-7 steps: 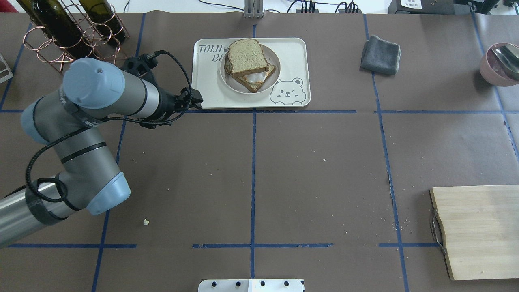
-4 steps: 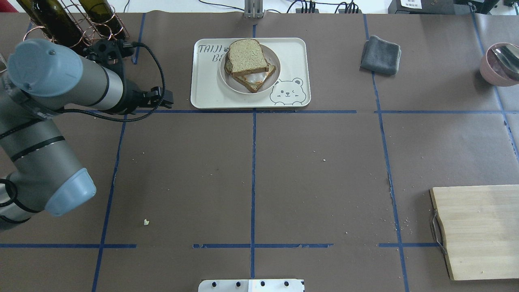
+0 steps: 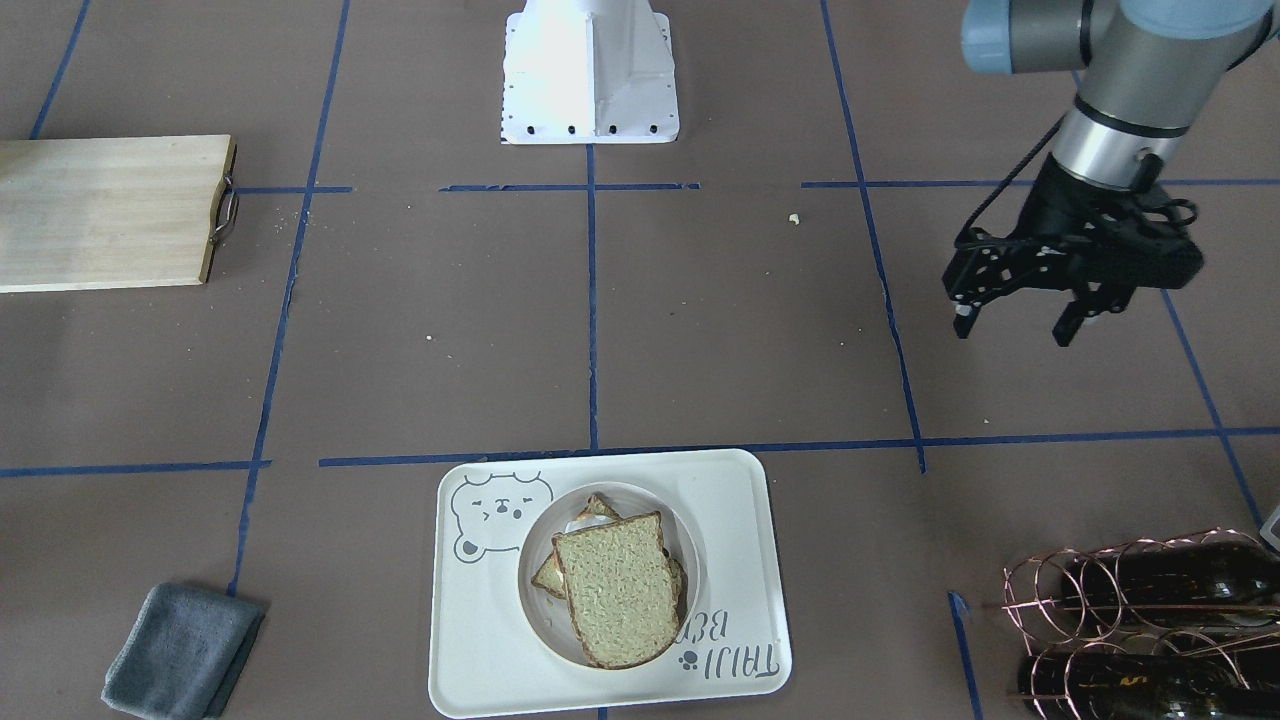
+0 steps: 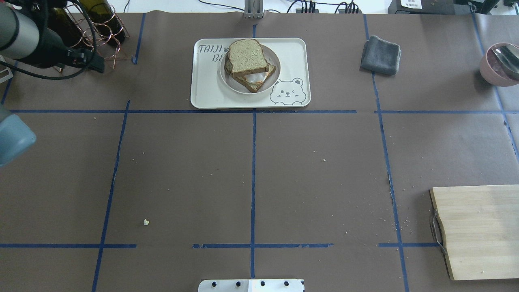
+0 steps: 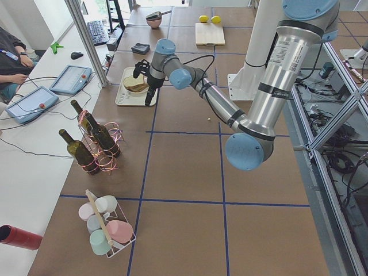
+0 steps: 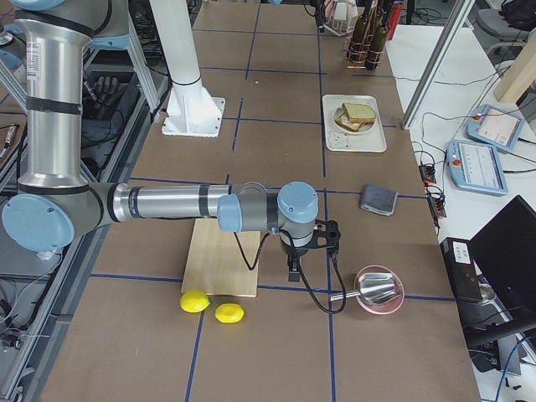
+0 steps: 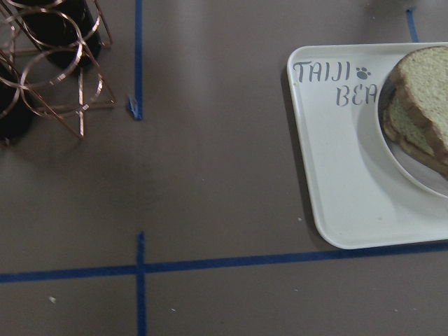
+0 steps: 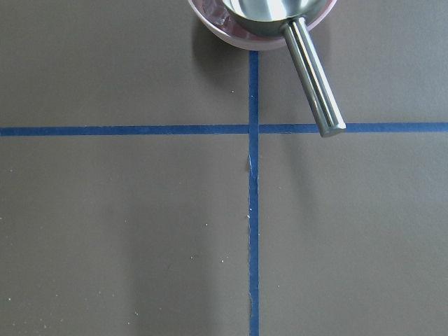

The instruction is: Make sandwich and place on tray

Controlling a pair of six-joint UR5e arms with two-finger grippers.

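The sandwich (image 4: 247, 61) lies on a small round white plate (image 4: 225, 77) on the cream bear tray (image 4: 206, 91) at the table's far middle. Its top slice is offset and egg white shows between the slices. It also shows in the front-facing view (image 3: 612, 590) with the tray (image 3: 735, 500), and in the left wrist view (image 7: 420, 112). My left gripper (image 3: 1013, 330) is open and empty, above bare table well to the tray's side, near the bottle rack (image 4: 95, 65). My right gripper (image 6: 293, 270) shows only in the exterior right view, by the pink bowl; it is open.
Wine bottles in a copper rack (image 4: 81, 28) stand at the far left. A grey cloth (image 4: 381, 54) lies right of the tray. A pink bowl with a metal ladle (image 4: 500, 63) is at the far right. A wooden board (image 4: 478, 231) lies near right, two lemons (image 6: 209, 306) beyond it.
My left arm has swung left and away from the tray's corner, toward the bottle rack. The sandwich, plate and tray have not moved.
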